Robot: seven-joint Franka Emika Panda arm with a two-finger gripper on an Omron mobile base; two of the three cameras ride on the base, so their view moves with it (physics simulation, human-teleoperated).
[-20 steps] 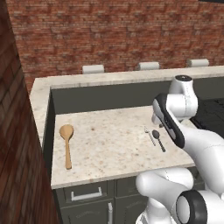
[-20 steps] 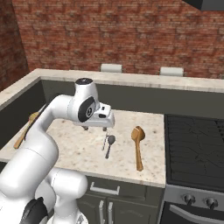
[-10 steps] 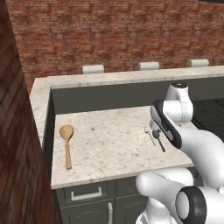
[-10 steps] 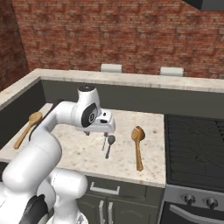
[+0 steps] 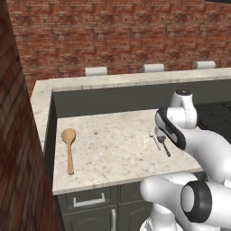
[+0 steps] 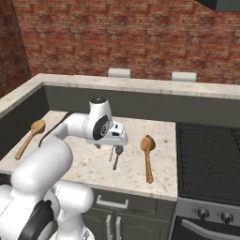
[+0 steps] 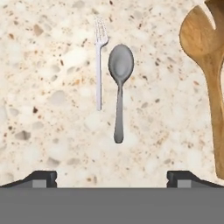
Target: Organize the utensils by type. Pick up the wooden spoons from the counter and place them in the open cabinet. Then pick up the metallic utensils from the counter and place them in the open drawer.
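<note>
My gripper hangs low over the counter, open, with nothing between its fingertips. Straight ahead of it lie the metallic utensils side by side: a thin silver fork and a dark-grey metal spoon. From the right base view the gripper sits just above that pair. One wooden spoon lies to their right and reaches into the hand view. The other wooden spoon rests at the counter's far left. The open cabinet and the open drawer are out of view.
A black stove adjoins the counter on the right. Behind the counter runs a raised beige ledge with white chair backs behind it. A brick wall closes the left side. Dark cupboard fronts sit below.
The arm has come down and the open gripper has sunk closer to the counter over the fork and metal spoon. The utensils have not moved.
</note>
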